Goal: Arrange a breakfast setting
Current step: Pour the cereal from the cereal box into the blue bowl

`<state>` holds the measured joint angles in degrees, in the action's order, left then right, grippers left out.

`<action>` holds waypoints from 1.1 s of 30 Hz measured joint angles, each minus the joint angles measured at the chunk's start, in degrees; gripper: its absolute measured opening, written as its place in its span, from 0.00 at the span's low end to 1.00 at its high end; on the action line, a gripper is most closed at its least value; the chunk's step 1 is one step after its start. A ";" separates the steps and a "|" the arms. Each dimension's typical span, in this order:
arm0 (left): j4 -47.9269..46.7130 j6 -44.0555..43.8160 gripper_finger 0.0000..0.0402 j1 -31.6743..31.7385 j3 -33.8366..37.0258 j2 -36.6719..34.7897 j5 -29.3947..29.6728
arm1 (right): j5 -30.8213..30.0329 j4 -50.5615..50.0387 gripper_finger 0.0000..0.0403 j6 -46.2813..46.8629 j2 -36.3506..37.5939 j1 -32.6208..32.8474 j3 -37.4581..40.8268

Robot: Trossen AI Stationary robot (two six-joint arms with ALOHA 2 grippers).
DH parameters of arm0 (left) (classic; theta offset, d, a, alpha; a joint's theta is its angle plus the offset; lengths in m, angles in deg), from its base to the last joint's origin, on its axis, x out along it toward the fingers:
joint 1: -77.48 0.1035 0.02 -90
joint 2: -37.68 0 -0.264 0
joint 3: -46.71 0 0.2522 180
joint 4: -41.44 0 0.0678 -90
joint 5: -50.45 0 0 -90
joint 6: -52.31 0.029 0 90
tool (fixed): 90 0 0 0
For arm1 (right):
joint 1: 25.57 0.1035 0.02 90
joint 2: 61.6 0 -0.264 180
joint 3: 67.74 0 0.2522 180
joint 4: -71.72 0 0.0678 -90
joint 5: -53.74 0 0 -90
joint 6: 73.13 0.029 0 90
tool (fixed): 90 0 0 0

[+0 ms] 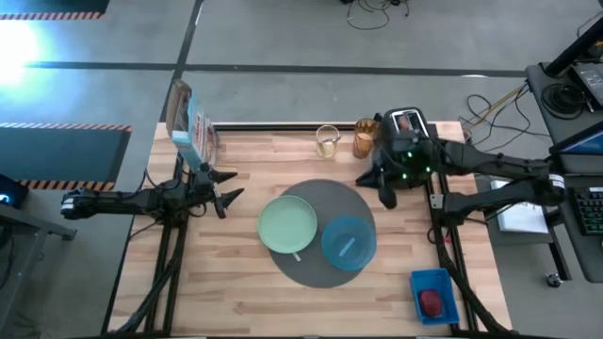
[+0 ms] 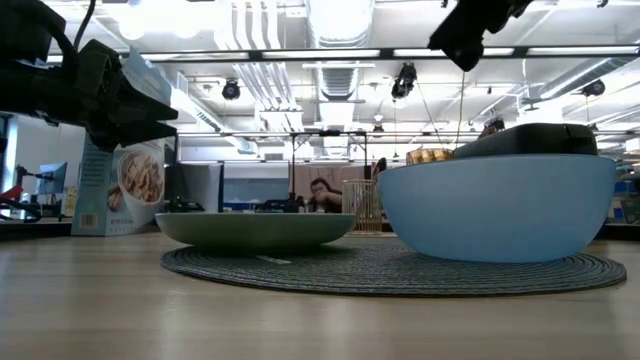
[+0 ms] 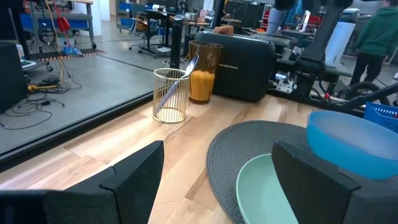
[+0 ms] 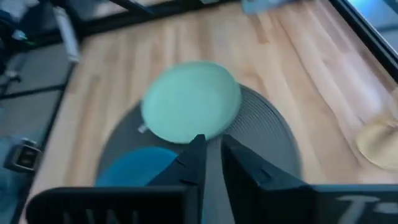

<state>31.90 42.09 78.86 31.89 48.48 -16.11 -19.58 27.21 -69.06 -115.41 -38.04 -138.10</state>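
Your right pincer [image 1: 374,186] hangs right of centre in the high view, above the upper right edge of the round dark-grey mat [image 1: 318,268], its fingers drawn narrow with a thin gap and nothing between them. Your left pincer [image 1: 229,186] waits at centre left, spread wide and empty, pointed toward the mat. On the mat the pale green plate [image 1: 287,224] sits at left and the blue bowl [image 1: 349,241] at lower right, the two just beside each other; both look bare, so you would judge the setting only partly laid. The amber glass [image 1: 366,137] stands at the table's top edge beside a wire cup [image 1: 327,141] and a black toaster [image 1: 406,124], with something brown, perhaps the toast, on the toaster's top in the left wrist view. A cereal box [image 1: 189,124] stands at upper left, and a blue tray [image 1: 434,295] with a small red food piece [image 1: 431,302] lies at lower right. The risk: reaching back for the glass, your right arm could clip the wire cup or tip the glass, which appears to hold orange liquid. No lettering on the cereal box can be read.
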 joint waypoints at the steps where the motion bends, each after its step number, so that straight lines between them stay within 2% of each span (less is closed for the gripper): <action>1: 0.01 0.00 0.70 0.01 0.01 0.00 0.00 | -0.01 1.83 0.14 0.50 0.52 0.83 0.84; 9: 0.01 0.00 0.70 0.01 0.01 0.00 0.00 | -0.17 7.85 0.28 1.95 3.54 4.13 3.15; 15: 0.01 0.02 0.70 0.01 0.00 -0.01 0.00 | -0.20 9.05 0.35 2.09 3.42 4.11 2.67; 21: 0.58 1.23 0.70 0.08 0.00 0.05 0.03 | -0.66 10.09 0.35 4.15 3.00 4.11 2.67; 25: 1.43 1.32 0.70 0.14 0.00 0.04 0.04 | -3.78 10.08 0.34 5.43 3.02 4.10 2.67; 33: 3.41 -8.06 0.70 0.14 0.00 0.16 -0.20 | -5.78 10.08 0.34 3.60 3.02 4.09 2.67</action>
<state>35.30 34.03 79.00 31.89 48.65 -16.31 -25.36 37.29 -65.46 -112.38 -33.95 -135.43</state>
